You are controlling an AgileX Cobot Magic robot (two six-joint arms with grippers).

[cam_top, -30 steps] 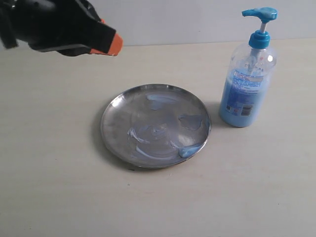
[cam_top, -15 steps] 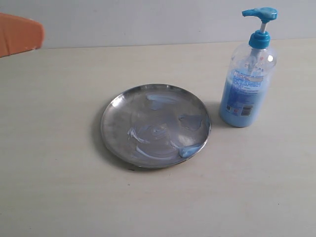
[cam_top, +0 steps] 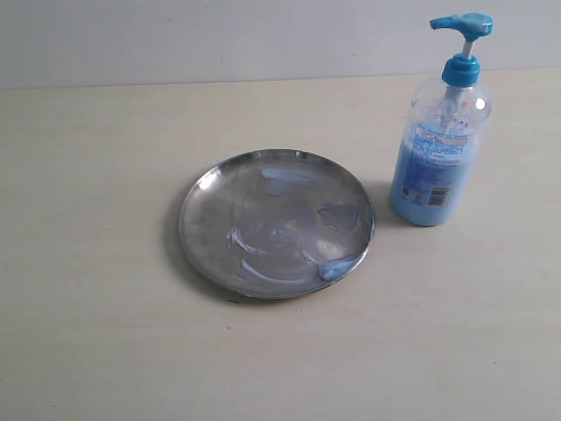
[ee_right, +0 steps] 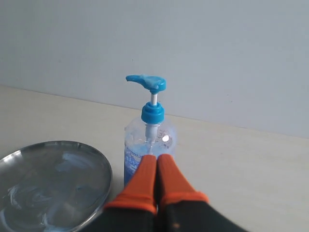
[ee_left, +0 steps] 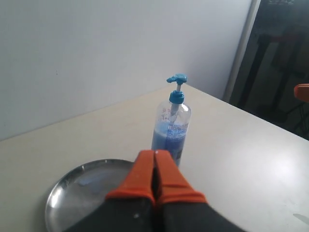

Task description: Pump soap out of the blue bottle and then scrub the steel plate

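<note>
The steel plate point(cam_top: 276, 224) lies flat in the middle of the table, streaked with pale blue soap point(cam_top: 337, 266) that pools near its front right rim. To its right stands the blue bottle point(cam_top: 441, 145), upright, with its pump head up. Neither gripper shows in the exterior view. In the left wrist view my left gripper point(ee_left: 154, 153) is shut and empty, held above the table with the plate point(ee_left: 77, 191) and the bottle point(ee_left: 171, 125) beyond it. In the right wrist view my right gripper point(ee_right: 156, 157) is shut with nothing in it, in front of the bottle point(ee_right: 149, 130); the plate point(ee_right: 48, 186) lies beside.
The pale table point(cam_top: 105, 351) runs to a grey wall at the back. In the left wrist view the table's far edge point(ee_left: 241, 108) borders a dark area with furniture, where an orange part point(ee_left: 301, 92) shows at the frame's side.
The left arm, over the table's back left corner a second ago, has drawn away to the left and left the exterior view. The plate and the bottle have not moved.
</note>
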